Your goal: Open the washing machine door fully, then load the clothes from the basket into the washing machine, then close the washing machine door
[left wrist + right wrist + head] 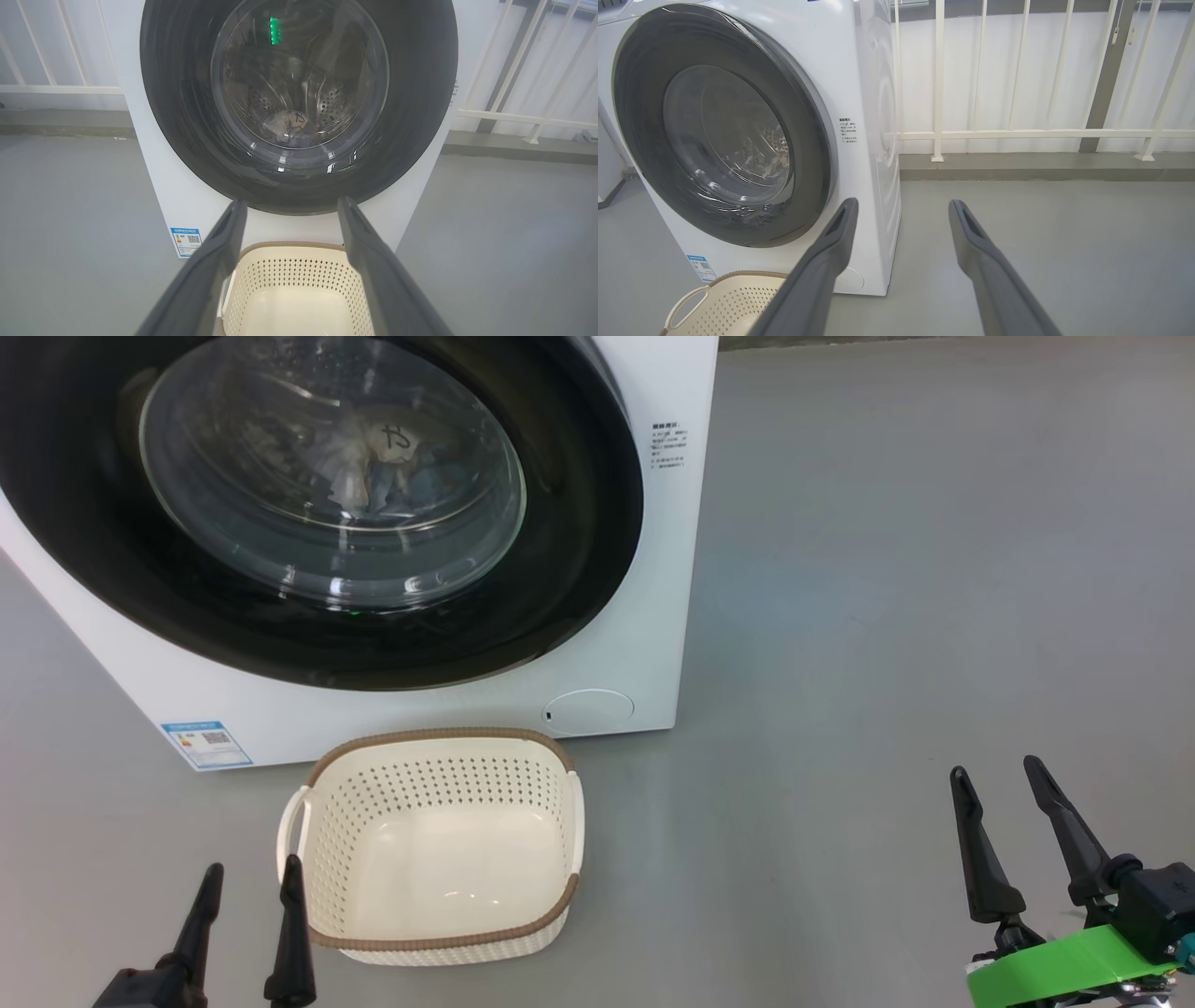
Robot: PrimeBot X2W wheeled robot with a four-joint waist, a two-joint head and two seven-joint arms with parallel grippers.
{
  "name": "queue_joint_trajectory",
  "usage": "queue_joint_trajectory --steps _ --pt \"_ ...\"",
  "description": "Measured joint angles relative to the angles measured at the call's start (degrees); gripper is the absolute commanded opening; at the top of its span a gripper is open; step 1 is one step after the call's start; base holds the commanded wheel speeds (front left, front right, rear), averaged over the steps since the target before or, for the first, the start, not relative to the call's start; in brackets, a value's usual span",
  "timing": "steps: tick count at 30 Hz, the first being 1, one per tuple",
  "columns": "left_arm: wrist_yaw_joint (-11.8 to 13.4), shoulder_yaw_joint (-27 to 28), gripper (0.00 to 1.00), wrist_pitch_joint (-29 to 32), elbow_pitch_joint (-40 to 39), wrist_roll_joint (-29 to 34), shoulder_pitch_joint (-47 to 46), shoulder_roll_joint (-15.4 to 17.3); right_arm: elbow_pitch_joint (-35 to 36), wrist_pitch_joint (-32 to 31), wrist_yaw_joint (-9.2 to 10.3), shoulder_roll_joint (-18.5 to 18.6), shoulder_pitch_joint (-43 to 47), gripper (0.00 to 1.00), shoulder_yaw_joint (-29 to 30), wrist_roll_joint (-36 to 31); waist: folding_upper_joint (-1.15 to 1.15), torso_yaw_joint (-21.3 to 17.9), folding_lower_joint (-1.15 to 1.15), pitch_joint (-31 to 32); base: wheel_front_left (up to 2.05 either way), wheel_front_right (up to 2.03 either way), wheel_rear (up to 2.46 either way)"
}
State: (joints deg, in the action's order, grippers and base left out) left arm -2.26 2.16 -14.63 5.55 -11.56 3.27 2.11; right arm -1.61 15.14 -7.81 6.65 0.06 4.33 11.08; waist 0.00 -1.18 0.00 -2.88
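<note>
Inspector: Left end effector hangs released just beside the empty basket; right end effector is released too, well apart.
Supervisor: Clothes?
Inspector: Clothes lie in the drum, behind the shut washing machine door.
Supervisor: Step?
Inspector: Closing appears done. I judge nothing remains but keeping both arms clear.

Glossy black door rim, perforated plastic basket
</note>
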Motion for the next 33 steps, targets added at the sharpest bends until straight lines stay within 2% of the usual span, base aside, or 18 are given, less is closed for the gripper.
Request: queue_joint_trajectory --steps 15,16,26,33 --pt "0.5 0.0 1.0 0.0 0.0 -0.2 0.3 0.0 -0.1 0.0 0.0 0.0 0.0 1.0 0.0 0.0 0.0 0.5 0.0 0.5 0.0 0.0 0.0" --pt "0.5 0.0 0.0 0.0 0.4 -0.3 0.3 -0.1 -0.5 0.0 -0.01 -0.1 0.0 0.0 -0.1 0.0 0.0 0.5 0.0 0.5 0.0 0.0 0.0" --pt "0.5 -0.6 0.0 0.6 6.1 -1.4 1.8 -2.1 -7.0 -0.4 -0.02 -1.8 1.0 0.0 -0.1 0.5 0.0 0.5 0.0 0.6 0.0 0.0 0.0" --pt "0.4 -0.5 0.0 1.6 6.2 -5.7 1.8 -2.0 -7.2 -1.4 -0.02 -1.8 1.0 0.0 -0.1 5.7 0.0 0.6 0.01 0.8 0.0 0.0 0.0"
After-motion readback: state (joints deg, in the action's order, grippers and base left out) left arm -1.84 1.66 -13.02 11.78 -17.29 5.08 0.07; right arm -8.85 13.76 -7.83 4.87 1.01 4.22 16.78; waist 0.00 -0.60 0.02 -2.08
